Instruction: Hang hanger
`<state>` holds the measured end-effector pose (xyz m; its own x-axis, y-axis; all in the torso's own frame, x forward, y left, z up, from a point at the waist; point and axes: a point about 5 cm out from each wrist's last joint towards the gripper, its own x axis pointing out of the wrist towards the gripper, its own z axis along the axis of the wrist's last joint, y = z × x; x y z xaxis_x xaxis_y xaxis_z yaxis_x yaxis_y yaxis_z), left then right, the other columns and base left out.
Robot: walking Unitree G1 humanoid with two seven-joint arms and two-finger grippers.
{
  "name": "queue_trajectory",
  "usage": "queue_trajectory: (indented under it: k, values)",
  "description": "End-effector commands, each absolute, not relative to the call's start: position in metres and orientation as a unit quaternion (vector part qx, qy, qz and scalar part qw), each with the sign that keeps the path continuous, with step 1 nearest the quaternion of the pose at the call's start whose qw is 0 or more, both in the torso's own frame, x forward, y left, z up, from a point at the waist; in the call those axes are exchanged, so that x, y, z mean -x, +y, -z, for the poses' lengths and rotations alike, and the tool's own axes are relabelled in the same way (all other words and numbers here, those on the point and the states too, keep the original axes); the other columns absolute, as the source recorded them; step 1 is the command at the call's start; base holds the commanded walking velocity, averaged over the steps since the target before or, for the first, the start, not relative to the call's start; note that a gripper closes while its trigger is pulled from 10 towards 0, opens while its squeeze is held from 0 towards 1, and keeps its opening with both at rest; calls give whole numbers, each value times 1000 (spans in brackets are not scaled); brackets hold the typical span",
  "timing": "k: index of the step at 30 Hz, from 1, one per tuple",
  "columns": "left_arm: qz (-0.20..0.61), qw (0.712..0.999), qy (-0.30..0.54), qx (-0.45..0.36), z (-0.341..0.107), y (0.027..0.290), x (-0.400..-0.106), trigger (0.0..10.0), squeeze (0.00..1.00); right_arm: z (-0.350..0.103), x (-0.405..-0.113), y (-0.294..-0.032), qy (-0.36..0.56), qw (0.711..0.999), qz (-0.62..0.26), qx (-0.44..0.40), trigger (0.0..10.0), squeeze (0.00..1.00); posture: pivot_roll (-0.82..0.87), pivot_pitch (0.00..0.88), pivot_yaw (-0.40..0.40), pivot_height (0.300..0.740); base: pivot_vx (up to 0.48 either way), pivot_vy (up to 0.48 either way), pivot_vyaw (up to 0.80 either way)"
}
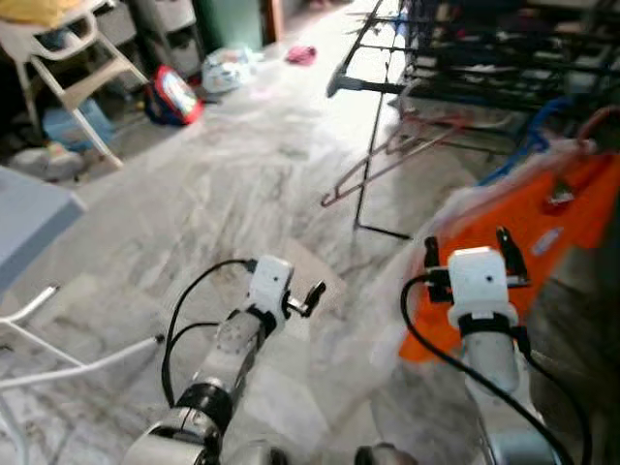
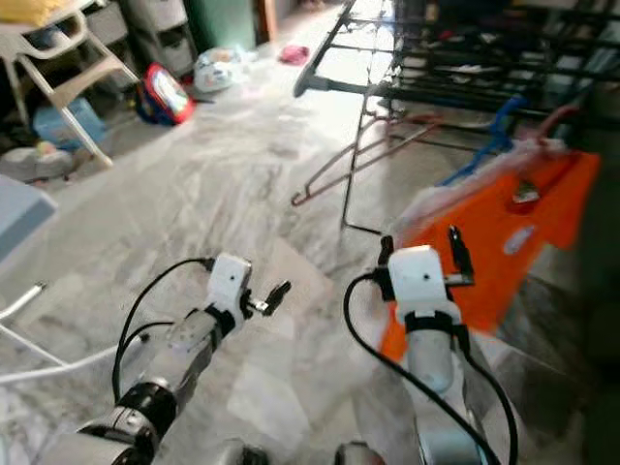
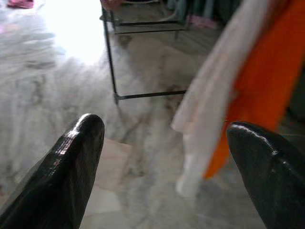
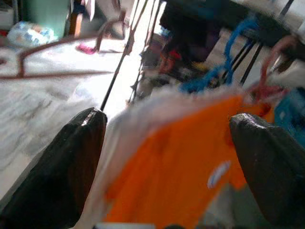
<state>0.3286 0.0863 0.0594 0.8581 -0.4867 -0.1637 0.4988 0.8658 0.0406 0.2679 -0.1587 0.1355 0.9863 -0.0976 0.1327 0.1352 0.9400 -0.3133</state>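
The orange garment (image 1: 523,242) hangs just ahead of the right gripper (image 1: 469,250), whose fingers are spread and empty. The left gripper (image 1: 312,298) (also spread) sits farther from the garment.

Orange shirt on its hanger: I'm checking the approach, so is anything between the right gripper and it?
Nothing visible is. The right gripper is open and faces the orange shirt, which hangs on a pink hanger from the drying rack. A whitish garment hangs alongside the shirt, on its left edge.
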Motion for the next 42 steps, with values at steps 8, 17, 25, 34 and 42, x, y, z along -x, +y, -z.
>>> queue_trajectory:
  k: [8, 17, 25, 34, 42]
  values:
    - [186, 967, 150, -93, -24, 128, -311, 10000, 0, -75, -275, -156, 73, 986, -44, 142, 10000, 0, -35, 199, 57, 740, -61, 0, 0]
    - [115, 960, 221, -131, 7, 160, -286, 10000, 0, -44, -270, -138, 113, 978, -136, 114, 10000, 0, 28, 192, 27, 740, 0, 0, 0]
    - [63, 939, 310, -137, 40, 175, -250, 10000, 0, -8, -260, -139, 159, 977, -111, 90, 10000, 0, 35, 178, -2, 740, 0, 0, 200]
    - [69, 936, 315, -143, 41, 178, -249, 10000, 0, -13, -265, -138, 132, 981, -113, 87, 10000, 0, 4, 194, 31, 740, 0, 0, 800]
    - [62, 929, 332, -152, 44, 184, -246, 10000, 0, -10, -267, -136, 135, 985, -95, 60, 10000, 0, -4, 192, 47, 740, 0, 0, 800]
